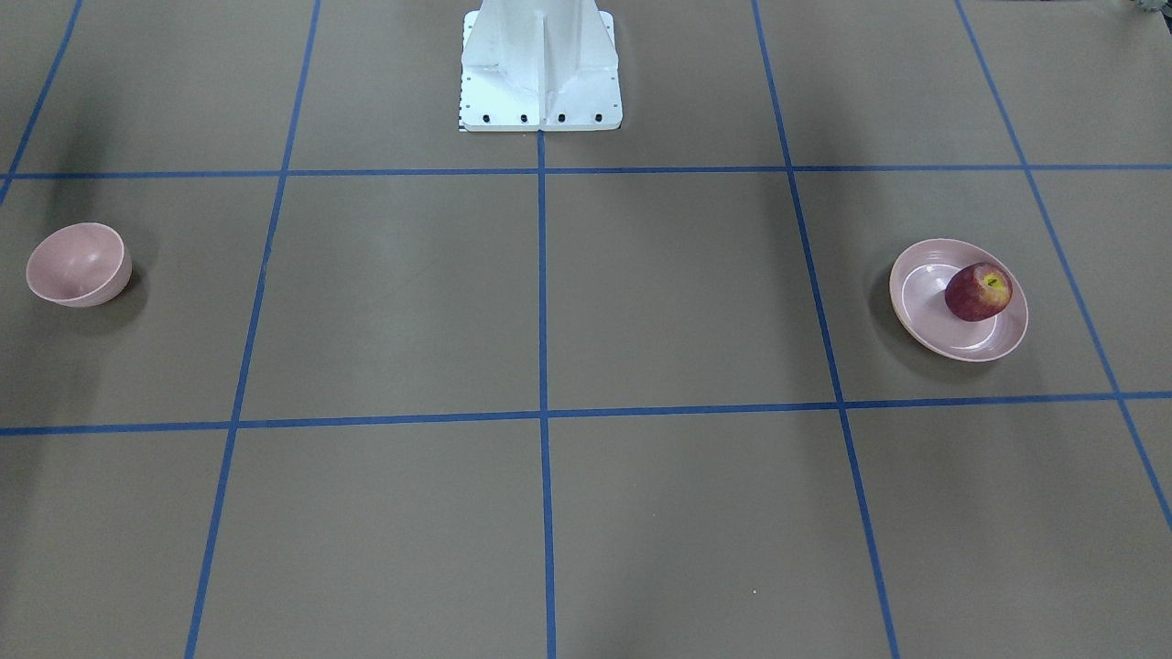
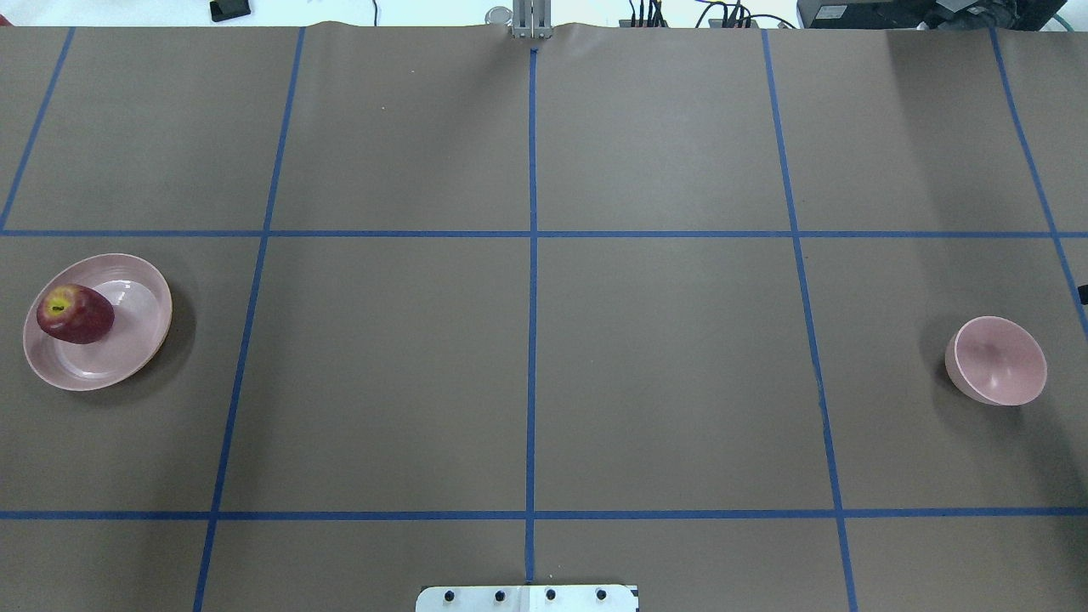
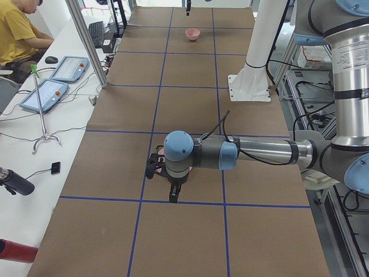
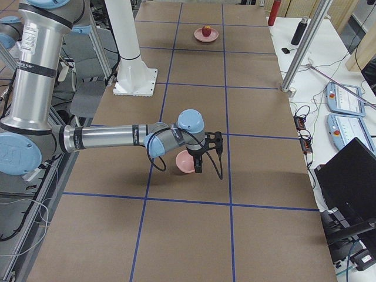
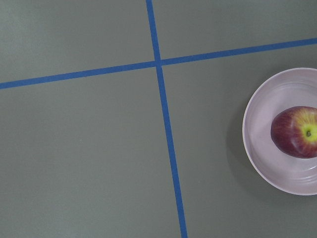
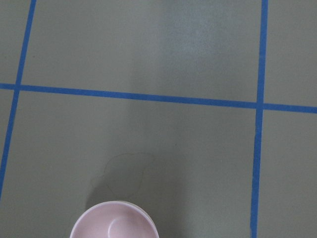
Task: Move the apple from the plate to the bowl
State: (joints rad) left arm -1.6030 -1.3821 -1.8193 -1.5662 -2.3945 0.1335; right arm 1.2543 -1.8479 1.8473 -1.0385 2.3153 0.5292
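**Grasp not yet begun**

Left gripper (image 3: pixel 173 196) and right gripper (image 4: pixel 198 166): both spread wide. At overhead frame's left, apple (image 2: pixel 75 314) on plate (image 2: pixel 127 361); bowl (image 2: pixel 999 361) far right. Likely firm, smooth, roll-prone: best pinched across the widest middle.

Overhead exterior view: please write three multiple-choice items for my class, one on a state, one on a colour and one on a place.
1. The bowl is: A empty; B holding a spoon; C upside down.
2. The tape lines on the table are: A red; B blue; C white.
3. The apple lies: A in the bowl; B on the plate; C on the bare table.

Answers: 1 A, its pink inside shows with nothing in it. 2 B, every grid line is blue. 3 B, the apple sits inside the plate's rim, far from the bowl.
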